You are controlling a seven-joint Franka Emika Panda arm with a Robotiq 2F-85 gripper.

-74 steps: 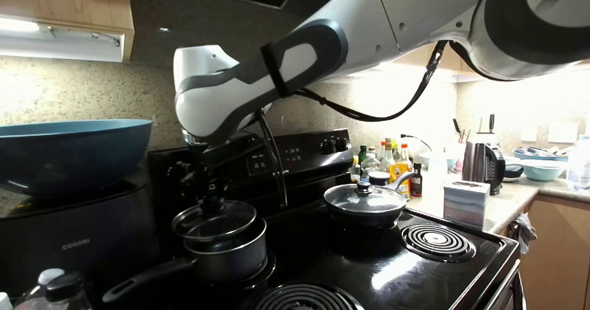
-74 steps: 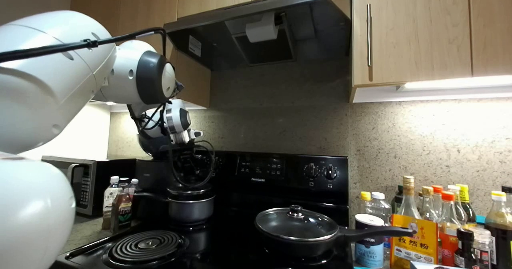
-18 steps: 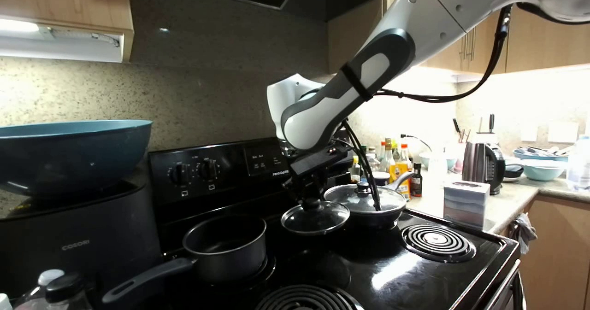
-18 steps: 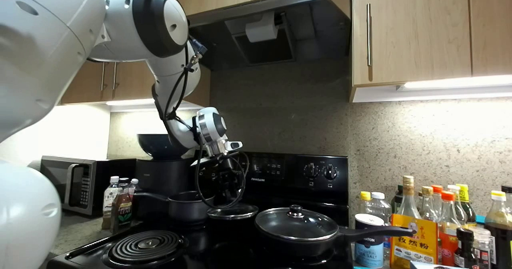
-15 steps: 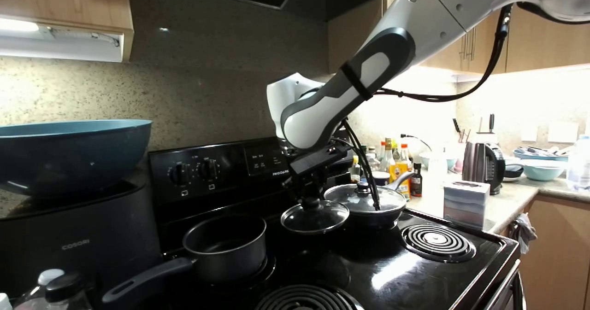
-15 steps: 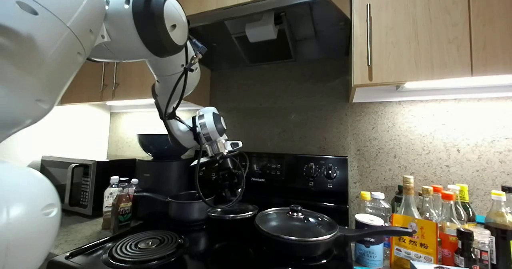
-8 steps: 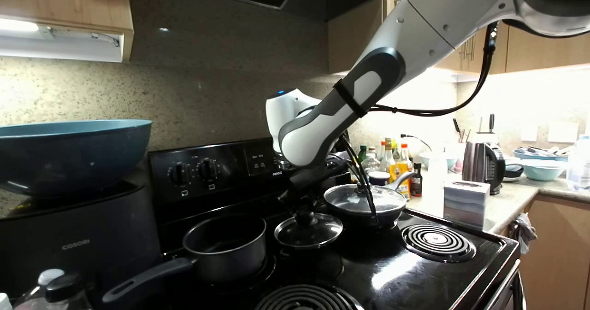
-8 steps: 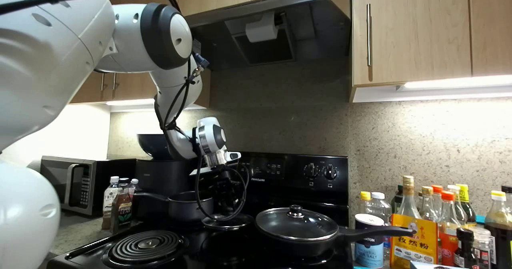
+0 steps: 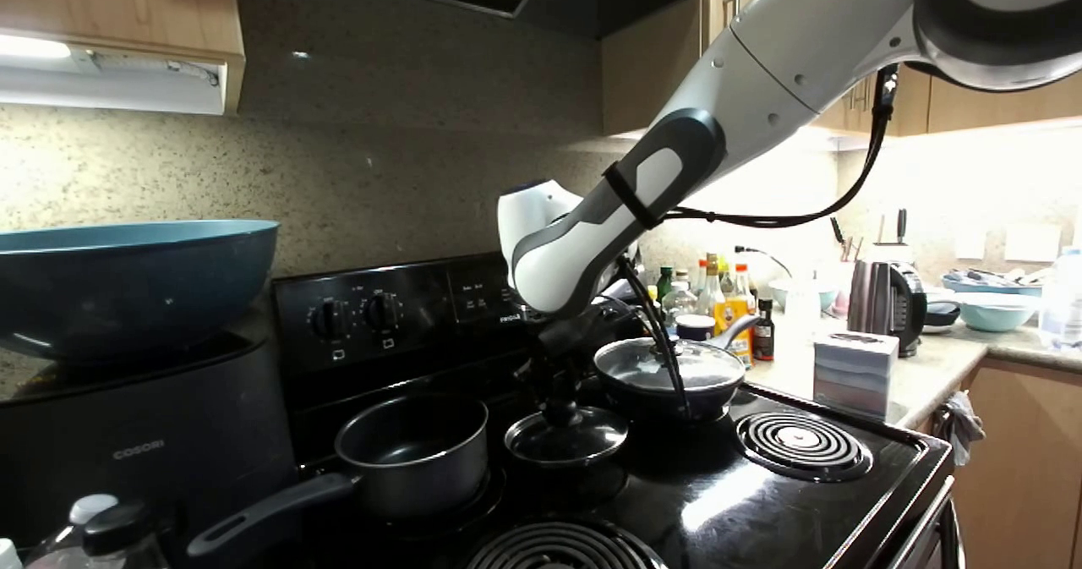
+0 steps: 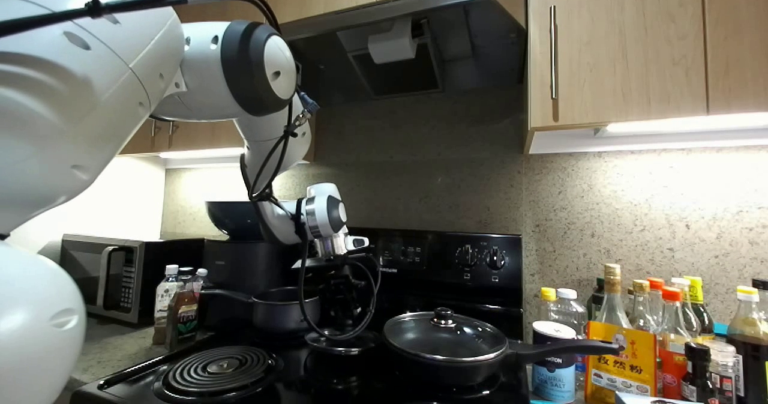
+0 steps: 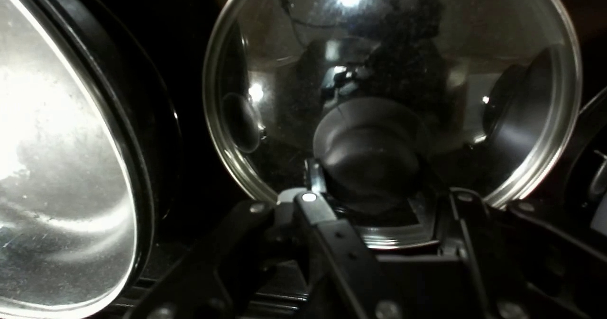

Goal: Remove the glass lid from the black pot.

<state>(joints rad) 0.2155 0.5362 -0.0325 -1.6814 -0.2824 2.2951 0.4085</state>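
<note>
My jaws look drawn in, with fingers [image 11: 318, 209] on either flank of the dark knob [image 11: 372, 153], so I read the gripper [image 11: 373, 177] as pinching it. The glass lid [image 9: 573, 447] beneath sits slightly lower in both exterior views than half a second ago, over the stovetop [image 9: 676, 506] between the black pot [image 9: 423, 480] and the lidded pan [image 10: 447, 373], rather than above the pot as some seconds back. That leaves the pot uncovered; I judge the removal done, with only setting down and letting go to come. I can't tell whether the rim touches down or hangs just clear. In the wrist view the right-hand finger sinks into shadow, the lid's upper edge is cut off, and the bright round shape [image 11: 57, 177] cropped at the left is probably the pan.
</note>
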